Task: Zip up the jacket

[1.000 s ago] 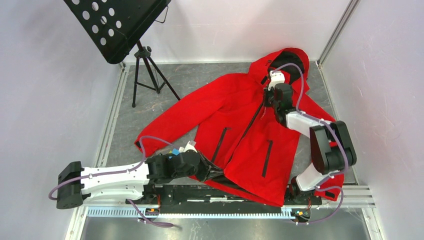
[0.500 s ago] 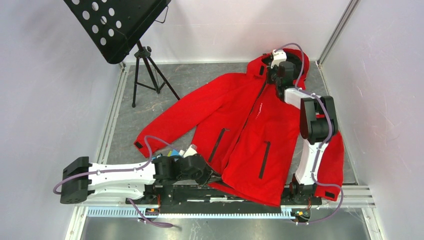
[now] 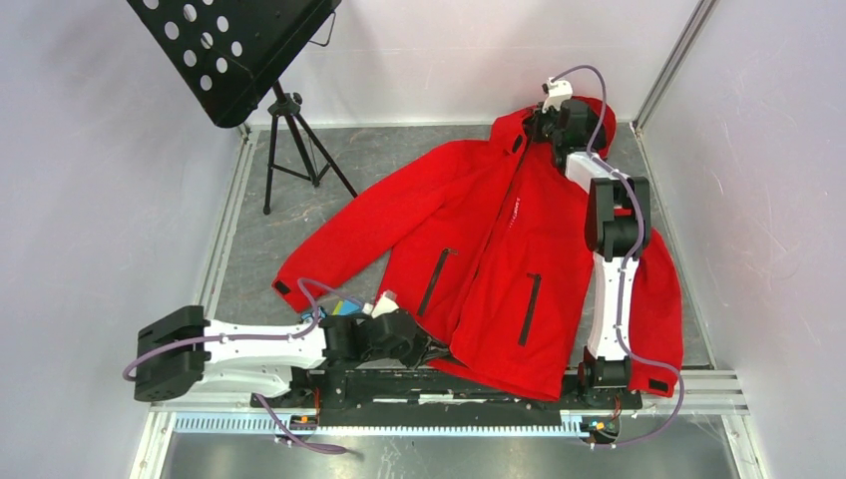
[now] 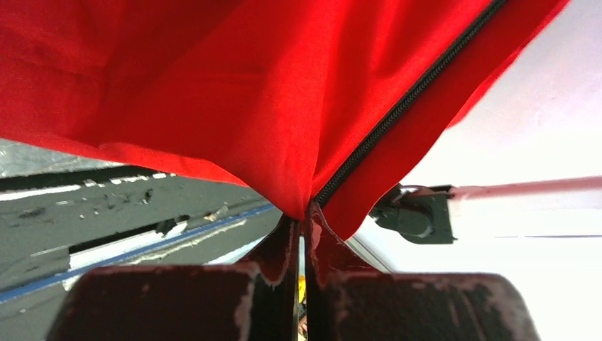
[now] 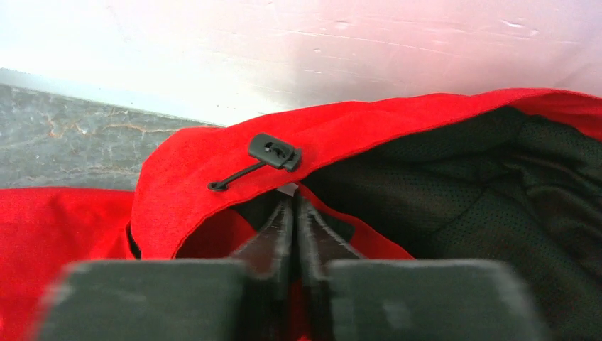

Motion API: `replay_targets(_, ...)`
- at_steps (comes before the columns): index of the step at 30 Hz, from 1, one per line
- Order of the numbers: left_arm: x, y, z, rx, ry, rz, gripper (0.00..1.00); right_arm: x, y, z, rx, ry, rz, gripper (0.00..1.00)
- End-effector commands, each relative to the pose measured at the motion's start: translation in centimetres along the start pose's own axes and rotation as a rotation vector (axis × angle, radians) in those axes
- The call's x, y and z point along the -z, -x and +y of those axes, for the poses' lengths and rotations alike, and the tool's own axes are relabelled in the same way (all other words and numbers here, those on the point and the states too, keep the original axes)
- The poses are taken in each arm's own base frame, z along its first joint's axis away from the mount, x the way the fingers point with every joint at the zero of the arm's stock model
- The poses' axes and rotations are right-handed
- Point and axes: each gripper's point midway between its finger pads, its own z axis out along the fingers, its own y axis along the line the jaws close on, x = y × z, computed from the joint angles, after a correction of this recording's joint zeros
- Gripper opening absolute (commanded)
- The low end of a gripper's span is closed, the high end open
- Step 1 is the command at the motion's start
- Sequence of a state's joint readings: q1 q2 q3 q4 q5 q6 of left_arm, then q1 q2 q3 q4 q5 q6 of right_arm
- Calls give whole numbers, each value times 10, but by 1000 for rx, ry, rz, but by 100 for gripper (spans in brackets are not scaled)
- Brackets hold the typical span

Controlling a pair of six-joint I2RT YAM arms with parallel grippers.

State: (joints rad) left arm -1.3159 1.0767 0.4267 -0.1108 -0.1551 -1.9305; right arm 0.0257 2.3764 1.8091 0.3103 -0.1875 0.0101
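Lying front-up on the table [image 3: 399, 150], the red jacket [image 3: 479, 239] stretches between both tools: left gripper [image 4: 304, 217] pinches its hem at the zip [image 4: 397, 114] foot, right gripper [image 5: 294, 206] clamps its top edge beside the black hood lining [image 5: 461, 185].

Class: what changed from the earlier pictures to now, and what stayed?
The right claw ran up the jacket's front from chest to collar, closing the opening behind it. The left claw stayed clamped on the hem; the stand stayed put.
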Motion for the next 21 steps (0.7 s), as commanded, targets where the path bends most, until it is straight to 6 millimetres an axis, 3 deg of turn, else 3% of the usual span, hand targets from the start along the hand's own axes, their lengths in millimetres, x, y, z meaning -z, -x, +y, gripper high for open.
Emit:
replay_targets(1, -5, -26, 43, -111, 192, 156, 3, 16, 82, -68, 18, -168, -255, 22)
replay_targets(3, -13, -26, 43, -158, 213, 158, 15, 22, 79, -68, -79, -188, -192, 57)
replay_targets(6, -19, -24, 43, -190, 240, 149, 48, 51, 78, -60, -189, -223, -65, 81)
replay_targets(8, -17, -21, 44, -191, 252, 136, 67, 84, 73, -47, -248, -239, 12, 98)
replay_targets(11, -6, -15, 43, -207, 263, 105, 86, 146, 72, -10, -280, -195, 70, 98)
replay_targets(13, 8, -10, 39, -232, 266, 83, 94, 184, 70, 26, -271, -166, 121, 98)
replay_targets(17, 42, 18, 27, -248, 226, -54, 99, 260, 67, 83, -243, -1, 221, 98)
replay_targets(21, 74, 41, 8, -242, 117, -156, 100, 328, 82, 131, -179, 161, 143, 98)
